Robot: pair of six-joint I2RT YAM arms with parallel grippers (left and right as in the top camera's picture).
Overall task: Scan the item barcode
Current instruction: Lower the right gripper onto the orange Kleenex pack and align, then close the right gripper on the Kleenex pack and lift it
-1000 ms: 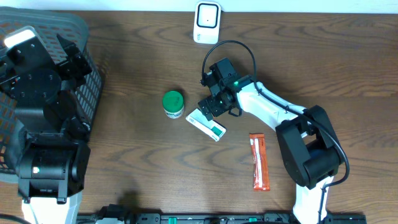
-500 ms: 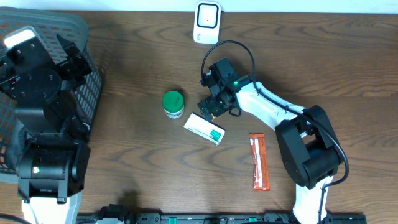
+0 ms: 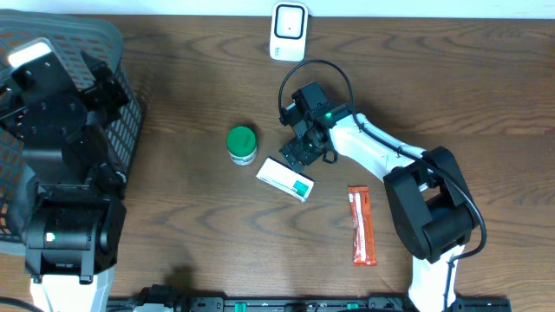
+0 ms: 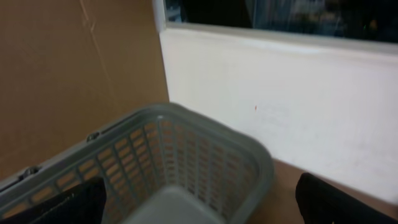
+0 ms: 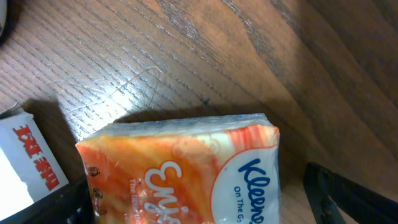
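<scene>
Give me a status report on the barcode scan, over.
Left gripper open, above grey mesh basket. Right gripper open over orange Kleenex tissue pack, flat on wooden table, not gripped. White red-lettered box beside it.

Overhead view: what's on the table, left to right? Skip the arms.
gray basket → green-lidded jar → white box → orange packet. The scanner is left out because it overlaps the box sideways.
</scene>
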